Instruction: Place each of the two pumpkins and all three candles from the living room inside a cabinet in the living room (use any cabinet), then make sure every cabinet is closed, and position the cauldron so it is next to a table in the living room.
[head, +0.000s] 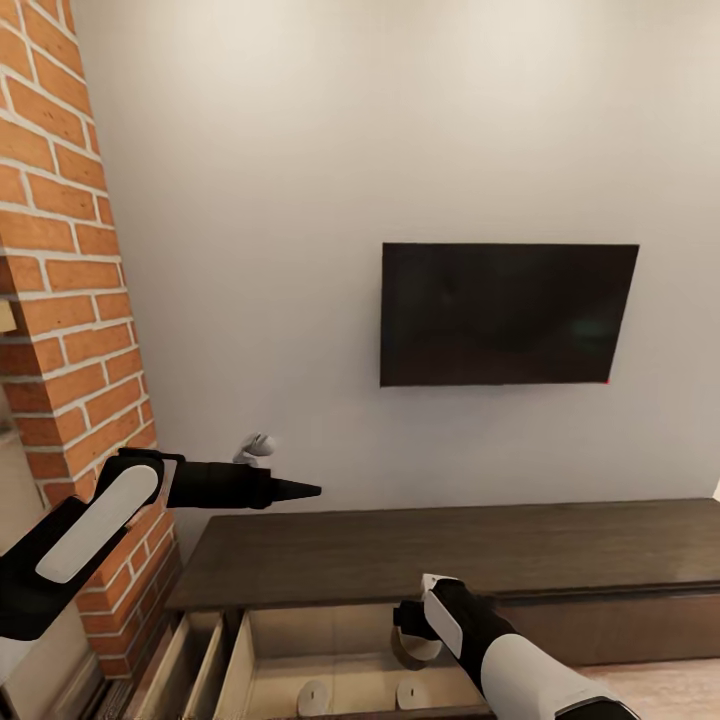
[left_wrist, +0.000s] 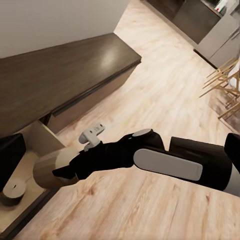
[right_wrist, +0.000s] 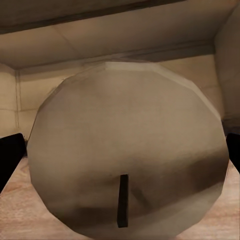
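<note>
- The long, low dark brown wood cabinet (head: 450, 550) stands against the white wall, its left end beside the red brick column (head: 70, 300); a pale-lined drawer (head: 340, 660) is pulled open at the cabinet's left end.
- The right gripper (head: 415, 640) hangs over the open drawer, its fingers closed on a stubby grey-beige cylindrical candle (right_wrist: 125, 150).
- Two more candles (head: 315, 697) stand on the drawer floor near its front edge.
- The left gripper (head: 300, 490) hovers above the cabinet's left end; I cannot tell how far open it is.
- A black television (head: 505, 313) hangs above; light wood floor (left_wrist: 165, 100) lies open before the cabinet.
</note>
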